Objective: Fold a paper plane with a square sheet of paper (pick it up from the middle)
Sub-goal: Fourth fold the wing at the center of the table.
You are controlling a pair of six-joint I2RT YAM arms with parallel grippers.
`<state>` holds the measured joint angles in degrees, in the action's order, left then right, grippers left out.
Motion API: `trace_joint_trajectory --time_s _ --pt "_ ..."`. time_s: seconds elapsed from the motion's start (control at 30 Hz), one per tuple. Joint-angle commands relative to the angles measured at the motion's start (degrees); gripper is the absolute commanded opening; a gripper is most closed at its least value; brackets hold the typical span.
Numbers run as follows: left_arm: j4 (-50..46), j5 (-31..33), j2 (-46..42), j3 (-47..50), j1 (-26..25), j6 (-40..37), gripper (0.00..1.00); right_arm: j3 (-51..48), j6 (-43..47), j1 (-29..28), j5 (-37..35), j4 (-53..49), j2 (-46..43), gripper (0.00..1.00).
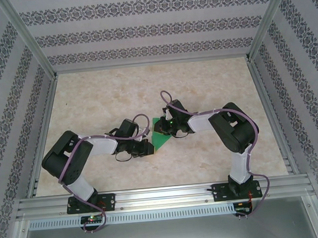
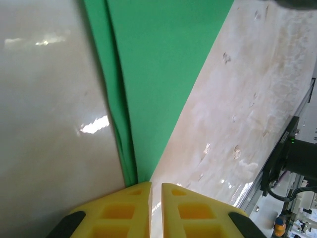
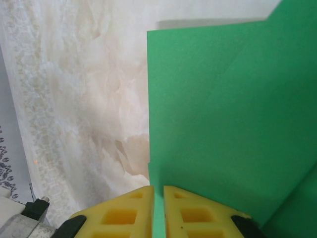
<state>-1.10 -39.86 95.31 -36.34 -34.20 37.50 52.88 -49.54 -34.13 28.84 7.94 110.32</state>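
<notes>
Left wrist: sheet (image 2: 163, 74) tip behind end effector (image 2: 156, 185)

beige marbled tabletop (image 1: 118, 89), glare patches on it. aluminium frame rail (image 1: 165, 194) along near edge. patterned wall panels (image 1: 141, 26) on three sides.

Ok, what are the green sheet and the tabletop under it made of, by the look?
The green sheet looks like paper, matte and plain: it holds sharp creases and shows thin layered edges. The tabletop looks hard and glossy, with cream marble-like veining and bright reflections. It is probably laminate or printed film, though real stone cannot be ruled out.
</notes>
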Motion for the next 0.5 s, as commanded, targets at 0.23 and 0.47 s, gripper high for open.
trace_joint_trajectory --time_s 0.23,0.47 --pt "-6.73 4.13 -8.93 5.53 -0.8 1.0 0.12 -0.36 1.7 -0.63 -4.32 -4.15 3.94 0.14" --pt "-4.82 7.12 -14.19 -0.86 -0.53 2.84 0.13 -0.46 0.94 -0.94 -4.58 -3.4 4.11 0.14"
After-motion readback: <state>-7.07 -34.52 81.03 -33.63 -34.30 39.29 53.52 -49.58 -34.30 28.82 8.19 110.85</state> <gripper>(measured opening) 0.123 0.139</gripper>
